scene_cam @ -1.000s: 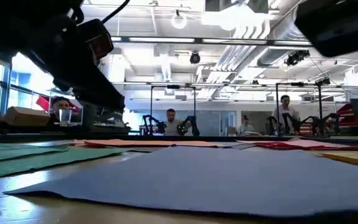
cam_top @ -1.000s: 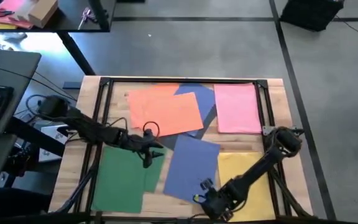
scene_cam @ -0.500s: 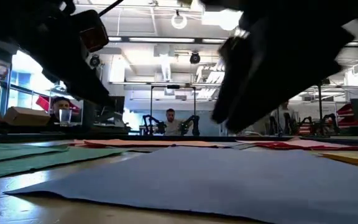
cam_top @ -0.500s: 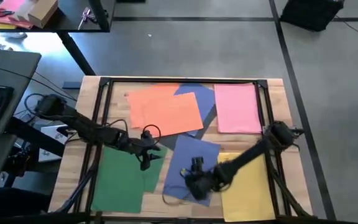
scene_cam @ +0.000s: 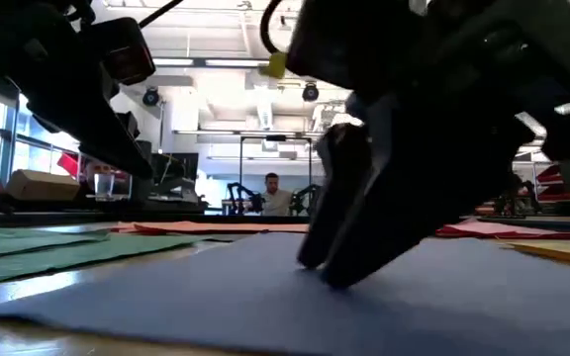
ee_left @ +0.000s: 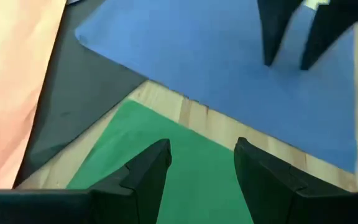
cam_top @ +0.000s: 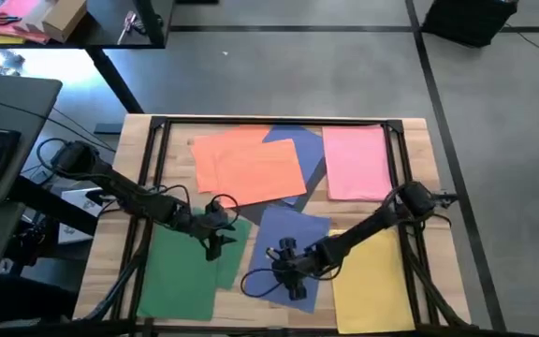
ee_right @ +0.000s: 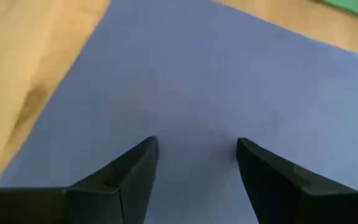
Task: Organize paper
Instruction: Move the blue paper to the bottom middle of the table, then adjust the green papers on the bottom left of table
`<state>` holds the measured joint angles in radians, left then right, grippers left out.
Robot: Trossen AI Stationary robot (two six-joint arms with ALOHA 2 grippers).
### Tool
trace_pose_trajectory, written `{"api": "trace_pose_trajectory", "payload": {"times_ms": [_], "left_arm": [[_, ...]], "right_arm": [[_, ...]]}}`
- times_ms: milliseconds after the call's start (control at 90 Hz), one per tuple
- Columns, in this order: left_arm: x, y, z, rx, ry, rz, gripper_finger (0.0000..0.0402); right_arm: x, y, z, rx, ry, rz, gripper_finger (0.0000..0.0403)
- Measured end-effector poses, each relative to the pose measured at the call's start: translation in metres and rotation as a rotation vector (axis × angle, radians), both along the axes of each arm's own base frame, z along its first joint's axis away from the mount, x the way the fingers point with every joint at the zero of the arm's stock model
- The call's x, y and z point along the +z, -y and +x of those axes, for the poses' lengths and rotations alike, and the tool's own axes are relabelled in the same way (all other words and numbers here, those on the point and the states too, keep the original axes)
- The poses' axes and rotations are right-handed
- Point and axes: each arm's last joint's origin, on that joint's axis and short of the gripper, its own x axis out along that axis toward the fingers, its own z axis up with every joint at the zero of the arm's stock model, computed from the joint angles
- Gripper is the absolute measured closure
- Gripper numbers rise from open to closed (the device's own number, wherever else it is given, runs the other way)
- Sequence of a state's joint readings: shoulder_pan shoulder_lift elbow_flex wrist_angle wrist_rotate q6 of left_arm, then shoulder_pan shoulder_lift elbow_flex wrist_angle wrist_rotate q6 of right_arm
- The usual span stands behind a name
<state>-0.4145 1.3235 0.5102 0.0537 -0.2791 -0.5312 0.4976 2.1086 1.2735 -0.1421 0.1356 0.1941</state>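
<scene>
At the worktop's near edge the right gripper (cam_top: 282, 267), fingers spread and holding nothing, presses on the blue sheet (cam_top: 293, 234), while the left gripper (cam_top: 215, 245), also parted and empty, hovers over the green sheets (cam_top: 181, 271). Yellow (cam_top: 377, 281) lies near-right; orange (cam_top: 251, 164), dark grey (cam_top: 318, 168) and pink (cam_top: 356, 161) overlap along the far edge, but most sheets already lie grouped by colour.

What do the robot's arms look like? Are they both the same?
Yes, they match. Both arms are thin, black and jointed, with black cables looping alongside. Each end effector, left and right, has two dark, flat, wedge-shaped fingers. A small yellow mark shows on one in the low view.
</scene>
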Motion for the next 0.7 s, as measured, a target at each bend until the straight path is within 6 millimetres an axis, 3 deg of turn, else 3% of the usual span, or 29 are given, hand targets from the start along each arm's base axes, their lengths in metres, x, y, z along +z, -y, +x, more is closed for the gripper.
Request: {"api": "trace_pose_trajectory", "payload": {"times_ms": [233,422,700], "left_arm": [[-0.003,-0.004,-0.001,0.009,-0.039,0.013,0.0234],[-0.004,-0.009,-0.001,0.041,-0.049,0.047,0.0234],[0.001,-0.006,-0.009,0.034,-0.069,0.006,0.0234]], "right_arm": [[0.006,-0.019,-0.001,0.217,-0.008,-0.050,0.0197],[0.016,-0.022,0.007,0.191,0.019,-0.059,0.0197],[0.048,-0.015,0.030,0.140,0.080,-0.070,0.0197]]}}
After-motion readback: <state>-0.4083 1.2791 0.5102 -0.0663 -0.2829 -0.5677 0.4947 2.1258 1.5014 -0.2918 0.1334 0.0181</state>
